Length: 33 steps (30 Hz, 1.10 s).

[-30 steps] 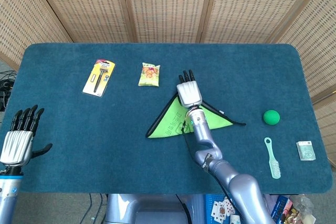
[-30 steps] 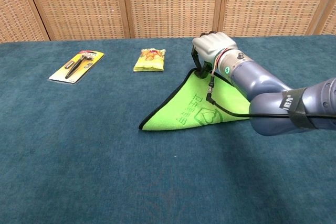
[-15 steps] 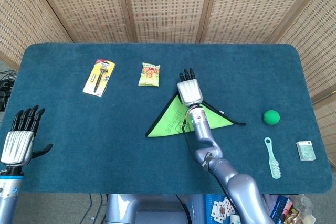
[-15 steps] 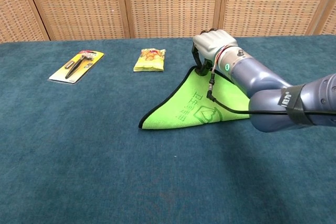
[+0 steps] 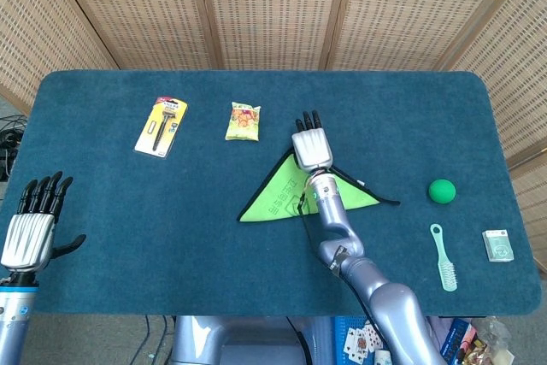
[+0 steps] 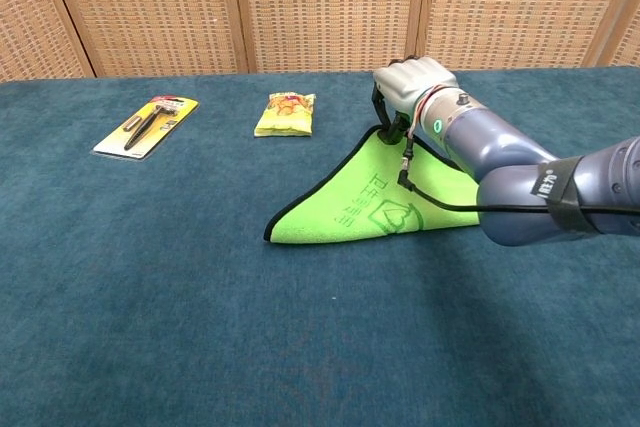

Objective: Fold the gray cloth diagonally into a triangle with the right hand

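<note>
The cloth [image 5: 278, 198] lies folded into a triangle at the table's middle, its bright green face up and a dark edge [image 6: 300, 209] showing along its two far sides. My right hand [image 5: 312, 147] sits palm down at the triangle's far corner. In the chest view its dark fingertips [image 6: 384, 131] curl down onto that corner and pinch it. The right forearm [image 6: 500, 162] crosses over the cloth's right part and hides it. My left hand [image 5: 30, 228] hovers by the table's near left edge, fingers spread, holding nothing.
A carded razor pack [image 5: 161, 126] and a yellow snack packet [image 5: 243, 120] lie beyond the cloth to the left. On the right side lie a green ball [image 5: 441, 191], a pale green brush [image 5: 443, 258] and a small box [image 5: 497, 245].
My right hand has shifted slightly right and farther away, while the cloth's triangle looks almost the same. The left hand has barely moved.
</note>
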Each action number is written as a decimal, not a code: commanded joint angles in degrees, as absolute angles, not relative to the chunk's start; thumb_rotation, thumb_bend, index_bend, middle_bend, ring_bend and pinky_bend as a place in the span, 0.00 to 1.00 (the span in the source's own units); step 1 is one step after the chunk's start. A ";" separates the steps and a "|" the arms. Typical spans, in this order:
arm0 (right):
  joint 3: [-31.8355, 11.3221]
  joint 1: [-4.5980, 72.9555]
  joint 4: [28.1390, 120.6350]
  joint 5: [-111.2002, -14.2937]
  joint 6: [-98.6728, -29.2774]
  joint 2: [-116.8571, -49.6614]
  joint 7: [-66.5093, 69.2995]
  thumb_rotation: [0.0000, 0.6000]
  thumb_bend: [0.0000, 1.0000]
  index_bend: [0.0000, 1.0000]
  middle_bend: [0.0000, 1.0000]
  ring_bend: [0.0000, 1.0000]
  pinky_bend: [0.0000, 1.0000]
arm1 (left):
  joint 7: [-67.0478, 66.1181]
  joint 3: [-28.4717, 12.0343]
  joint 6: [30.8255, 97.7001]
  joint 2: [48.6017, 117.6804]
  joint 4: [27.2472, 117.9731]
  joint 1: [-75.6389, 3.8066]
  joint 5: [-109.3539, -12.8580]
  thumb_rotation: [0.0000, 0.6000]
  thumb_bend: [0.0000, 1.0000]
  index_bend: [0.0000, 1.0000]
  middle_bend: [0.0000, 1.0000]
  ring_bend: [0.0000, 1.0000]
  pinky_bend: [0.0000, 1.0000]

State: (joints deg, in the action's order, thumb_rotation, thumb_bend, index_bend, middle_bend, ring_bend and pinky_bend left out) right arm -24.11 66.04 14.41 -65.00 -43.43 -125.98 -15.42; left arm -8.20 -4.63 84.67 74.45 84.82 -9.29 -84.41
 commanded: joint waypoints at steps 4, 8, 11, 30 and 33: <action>-24.09 66.03 14.18 -64.88 -42.95 -126.11 -15.06 1.00 0.52 0.65 0.21 0.00 0.00 | -8.34 -4.67 84.61 74.51 84.74 -9.32 -84.27 1.00 0.16 0.00 0.00 0.00 0.00; -23.91 66.06 13.99 -65.02 -42.83 -126.27 -14.75 1.00 0.52 0.65 0.21 0.00 0.00 | -8.51 -4.64 84.50 74.62 84.71 -9.38 -84.26 1.00 0.16 0.00 0.00 0.00 0.00; -23.89 66.18 13.71 -65.00 -42.53 -126.34 -14.62 1.00 0.52 0.65 0.21 0.00 0.00 | -8.45 -4.71 84.52 74.63 84.70 -9.36 -84.13 1.00 0.16 0.00 0.00 0.00 0.00; -24.06 66.96 11.81 -64.68 -41.11 -126.32 -14.17 1.00 0.52 0.64 0.19 0.00 0.00 | -8.86 -4.61 84.01 74.81 84.58 -9.53 -83.84 1.00 0.16 0.00 0.00 0.00 0.00; -23.75 66.78 11.76 -64.92 -40.78 -126.38 -13.97 1.00 0.51 0.52 0.11 0.00 0.00 | -8.91 -4.71 84.01 74.82 84.59 -9.53 -83.66 1.00 0.16 0.00 0.00 0.00 0.00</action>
State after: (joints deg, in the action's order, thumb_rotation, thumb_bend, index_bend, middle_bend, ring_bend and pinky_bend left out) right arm -23.81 66.83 11.77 -64.87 -40.85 -126.36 -14.03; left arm -8.91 -4.70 84.01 74.82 84.59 -9.53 -83.67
